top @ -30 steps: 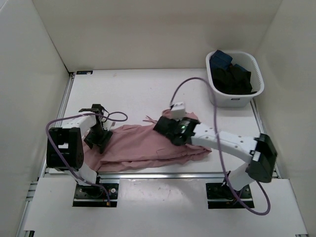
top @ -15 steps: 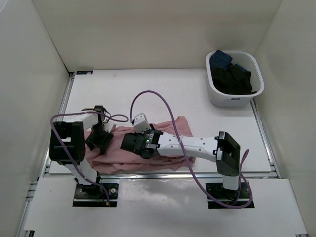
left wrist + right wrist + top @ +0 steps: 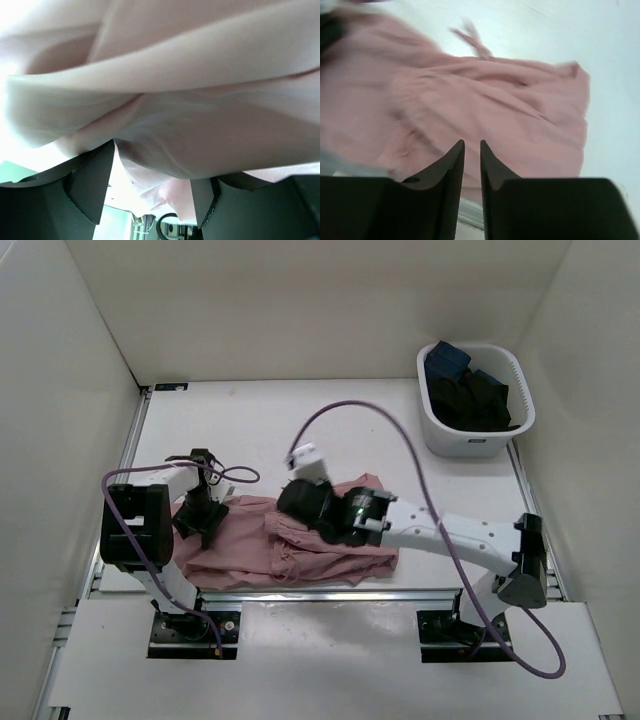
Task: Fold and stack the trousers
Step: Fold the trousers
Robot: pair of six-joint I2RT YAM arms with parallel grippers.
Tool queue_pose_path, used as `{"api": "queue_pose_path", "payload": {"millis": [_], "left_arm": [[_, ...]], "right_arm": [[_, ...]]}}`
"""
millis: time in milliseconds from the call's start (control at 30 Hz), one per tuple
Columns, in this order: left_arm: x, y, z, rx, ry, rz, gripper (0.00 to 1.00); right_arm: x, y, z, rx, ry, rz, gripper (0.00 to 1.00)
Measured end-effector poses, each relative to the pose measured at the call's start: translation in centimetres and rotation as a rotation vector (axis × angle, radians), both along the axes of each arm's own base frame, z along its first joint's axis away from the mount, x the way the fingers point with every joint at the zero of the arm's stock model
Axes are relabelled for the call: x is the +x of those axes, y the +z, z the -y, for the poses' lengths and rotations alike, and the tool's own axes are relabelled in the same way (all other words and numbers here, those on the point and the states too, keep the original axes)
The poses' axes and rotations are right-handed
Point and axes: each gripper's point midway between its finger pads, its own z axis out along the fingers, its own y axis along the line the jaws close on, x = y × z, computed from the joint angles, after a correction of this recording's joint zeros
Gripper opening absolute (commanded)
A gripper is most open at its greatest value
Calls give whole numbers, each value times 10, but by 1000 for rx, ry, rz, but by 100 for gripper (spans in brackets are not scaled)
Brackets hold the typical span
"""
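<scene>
The dusty-pink trousers (image 3: 335,545) lie crumpled and partly doubled over near the table's front edge. My left gripper (image 3: 200,515) sits at their left end. In the left wrist view its jaws (image 3: 150,170) stand wide apart, with the trousers (image 3: 200,100) draped over and between the fingers (image 3: 90,185). My right gripper (image 3: 295,508) hovers well above the middle of the trousers (image 3: 510,105). Its jaws (image 3: 472,142) are slightly parted and hold nothing. A drawstring end (image 3: 470,37) pokes out at the far edge.
A white basket (image 3: 475,445) holding dark blue and black garments (image 3: 470,390) stands at the back right. White walls enclose the table on three sides. Purple cables loop over both arms.
My right gripper carried the trousers' right part leftwards over the rest, let go and drew back slightly to the right. The trousers now lie shorter. The left gripper stayed put.
</scene>
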Motion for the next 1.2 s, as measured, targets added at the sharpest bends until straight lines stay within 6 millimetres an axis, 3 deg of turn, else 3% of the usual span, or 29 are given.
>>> {"api": "queue_pose_path", "payload": {"millis": [33, 67, 167, 300, 367, 433, 500, 567, 633, 700, 767, 833, 933, 1000, 1067, 1133, 1200], "left_arm": [[3, 1, 0, 2, 0, 8, 71], [5, 3, -1, 4, 0, 15, 71], [12, 5, -1, 9, -1, 34, 71], [13, 6, -3, 19, -2, 38, 71], [13, 6, -4, 24, -2, 37, 71], [12, 8, -5, 28, -3, 34, 71], [14, 12, -5, 32, -4, 39, 74], [20, 17, -6, 35, -6, 53, 75], [27, 23, -6, 38, -5, 76, 76], [35, 31, -6, 39, -4, 104, 76], [39, 37, -6, 40, -3, 129, 77], [42, 44, -8, 41, 2, 147, 77], [40, 50, -14, 44, 24, 156, 77], [35, 49, -26, 51, 57, 150, 77], [26, 47, -39, 58, 98, 134, 77], [17, 45, -49, 62, 129, 117, 78], [9, 44, -59, 67, 161, 109, 78]], "right_arm": [[14, -5, 16, 25, -57, -28, 7], [30, -17, 33, 20, -115, -57, 1], [60, -76, 62, -49, -218, -159, 0], [37, -178, 67, -247, -178, -371, 0], [26, -206, 71, -308, -169, -439, 0], [28, -204, 71, -298, -176, -448, 9], [35, -186, 72, -245, -199, -436, 47], [49, -152, 74, -153, -236, -398, 91], [64, -109, 83, -22, -287, -346, 99], [80, -65, 106, 127, -359, -295, 99], [92, -44, 136, 255, -427, -271, 99], [96, -59, 170, 310, -499, -323, 99], [85, -116, 194, 350, -537, -496, 99], [63, -159, 194, 362, -524, -661, 99], [39, -182, 186, 383, -480, -795, 99], [28, -186, 178, 410, -439, -855, 99], [28, -183, 171, 441, -406, -864, 87]]}}
